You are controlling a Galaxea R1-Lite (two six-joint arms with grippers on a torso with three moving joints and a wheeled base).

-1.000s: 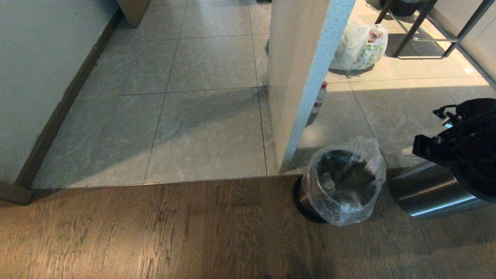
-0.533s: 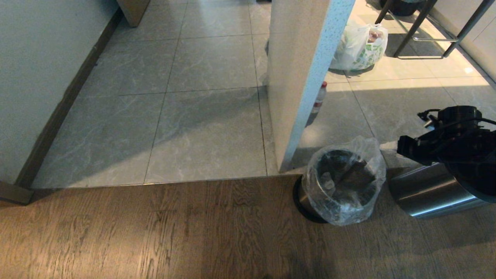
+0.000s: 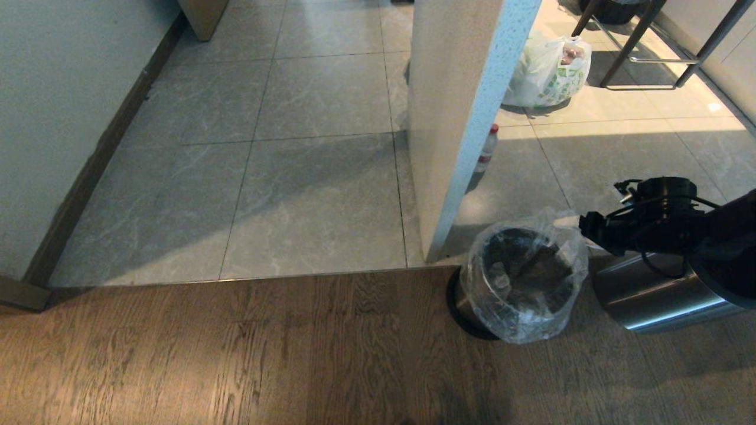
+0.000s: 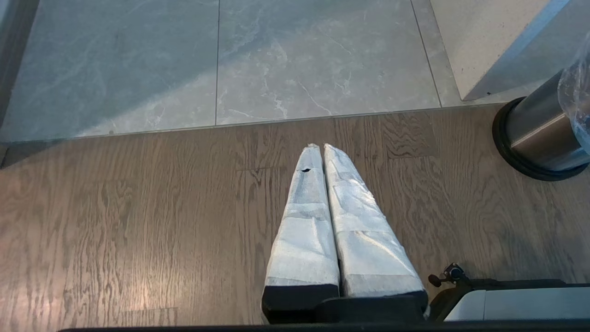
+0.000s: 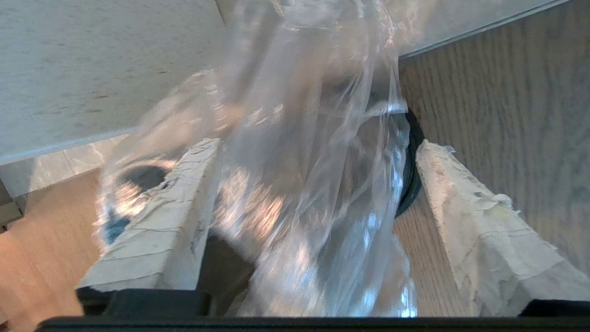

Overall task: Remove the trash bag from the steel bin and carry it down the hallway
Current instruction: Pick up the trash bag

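The trash bag (image 3: 522,283) is seen lining the steel bin (image 3: 466,304), its crinkled clear plastic folded out over the rim. The bin stands on the dark wood-plank floor (image 3: 236,354), right at the seam with the tiles, at about 4 o'clock in the head view. The right gripper (image 3: 570,223) is placed at the bag's edge at about 2 o'clock of the bin's mouth. In the right wrist view its taped fingers (image 5: 161,216) are spread wide, with a fold of the bag (image 5: 304,161) lying between them; neither pad is seen pressed onto the plastic.

The right arm is reached in from the 3 o'clock edge of the head view, roughly level, above a second steel bin (image 3: 655,295) lying just beside the first. The left gripper (image 4: 318,146) is held low over the wood planks, its wrapped fingers pressed together with nothing between them.

Beyond the seam, the hallway (image 3: 295,147) of marbled grey tiles is bounded by a white wall with dark skirting at 9 o'clock. A speckled pillar (image 3: 460,118) stands at 12 o'clock of the bin, with a small bottle (image 3: 488,147) and a white bag with green print (image 3: 546,74) behind it.
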